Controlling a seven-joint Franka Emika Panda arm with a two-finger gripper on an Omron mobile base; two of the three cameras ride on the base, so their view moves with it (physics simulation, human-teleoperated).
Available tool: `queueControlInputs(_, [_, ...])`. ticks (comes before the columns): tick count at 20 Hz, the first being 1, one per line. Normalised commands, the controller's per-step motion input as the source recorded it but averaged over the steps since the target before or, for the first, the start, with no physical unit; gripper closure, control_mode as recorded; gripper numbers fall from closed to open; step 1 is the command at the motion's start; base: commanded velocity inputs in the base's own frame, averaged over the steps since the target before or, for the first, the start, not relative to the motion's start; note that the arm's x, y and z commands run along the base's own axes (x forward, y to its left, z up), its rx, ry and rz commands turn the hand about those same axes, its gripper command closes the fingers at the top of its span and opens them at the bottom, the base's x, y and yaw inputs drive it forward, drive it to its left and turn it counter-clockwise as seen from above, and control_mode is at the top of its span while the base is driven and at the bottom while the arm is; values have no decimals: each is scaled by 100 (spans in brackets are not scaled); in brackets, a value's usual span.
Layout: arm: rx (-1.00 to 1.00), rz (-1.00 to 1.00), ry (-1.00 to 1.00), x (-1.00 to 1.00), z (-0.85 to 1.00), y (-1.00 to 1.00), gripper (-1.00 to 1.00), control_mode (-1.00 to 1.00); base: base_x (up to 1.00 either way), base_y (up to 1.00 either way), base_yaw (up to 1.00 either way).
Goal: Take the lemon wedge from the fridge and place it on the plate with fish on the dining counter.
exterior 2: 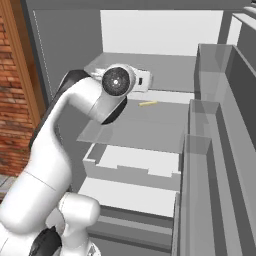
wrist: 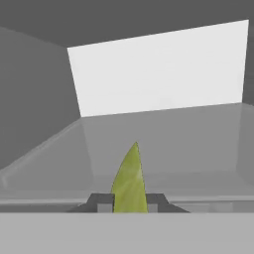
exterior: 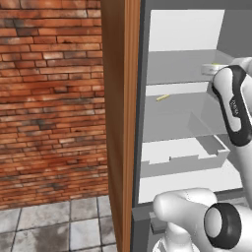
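Observation:
The fridge (exterior: 182,64) stands open, with a white inside and glass shelves. My gripper (wrist: 130,202) is shut on the lemon wedge (wrist: 130,173), a yellow-green sliver that stands up between the two dark fingertips (wrist: 101,203). The hand (exterior 2: 143,80) reaches in just above an upper glass shelf (exterior 2: 165,67), and the arm covers most of it. The plate with fish and the dining counter are out of view.
A thin yellow stick-like thing (exterior 2: 148,104) lies on the shelf below. Under it is a white drawer (exterior 2: 135,167). The fridge door's grey bins (exterior 2: 215,150) run along the right. A wooden panel (exterior: 118,123) and a brick wall (exterior: 49,98) stand on the left.

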Motion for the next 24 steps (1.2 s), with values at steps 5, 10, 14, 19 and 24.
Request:
queueControlInputs(5, [0, -1, -8, -100, -41, 6, 100, -100, 0, 0, 0])
queueControlInputs(10, [0, 0, -26, -88, -1, 0, 100, -100, 0, 0, 0])
queueControlInputs(14, [0, 0, -5, -4, 0, 0, 100, -100, 0, 0, 0])
queueControlInputs(19, [0, 0, 0, -47, -14, 0, 100, 100, -20, 0, 1])
queueControlInputs(24, [0, 0, 0, 0, 0, 0, 100, 100, -100, 0, 26])
